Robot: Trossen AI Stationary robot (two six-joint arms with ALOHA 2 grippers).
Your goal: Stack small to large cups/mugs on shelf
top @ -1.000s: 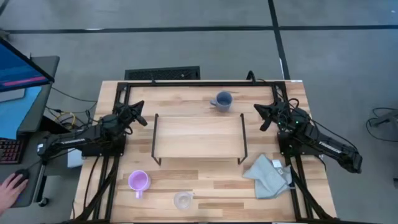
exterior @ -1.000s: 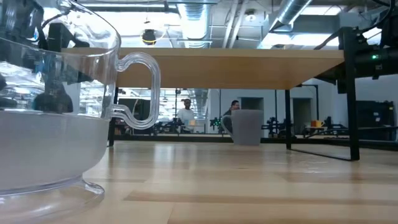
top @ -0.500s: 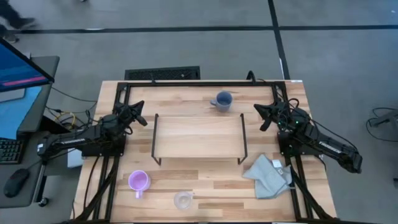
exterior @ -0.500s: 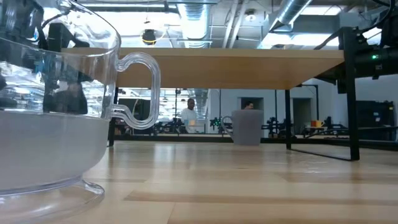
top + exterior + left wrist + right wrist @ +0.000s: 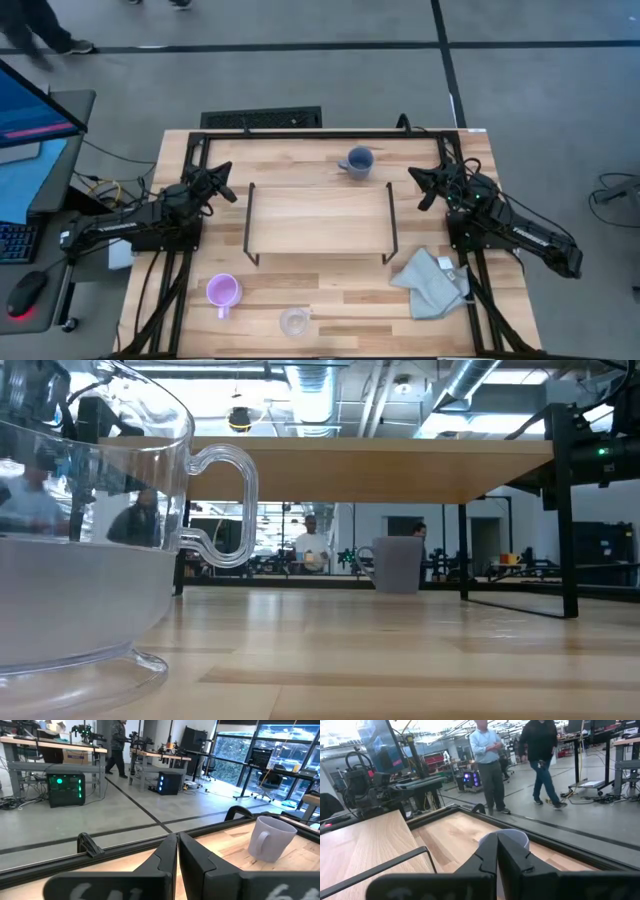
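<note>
No legible txt anywhere.

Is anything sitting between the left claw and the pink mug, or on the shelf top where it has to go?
Nothing visible. The left claw, shut, waits beside the shelf; the pink mug stands on bare table in front of the shelf, the glass cup off to its side. The shelf top holds nothing.

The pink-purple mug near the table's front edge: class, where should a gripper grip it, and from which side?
Judging by its pose, grip the pink-purple mug by its rim wall from above: it stands upright, mouth open, handle pointing toward the front edge. The left gripper, fingers shut, is nearer; pinch away from the handle.
</note>
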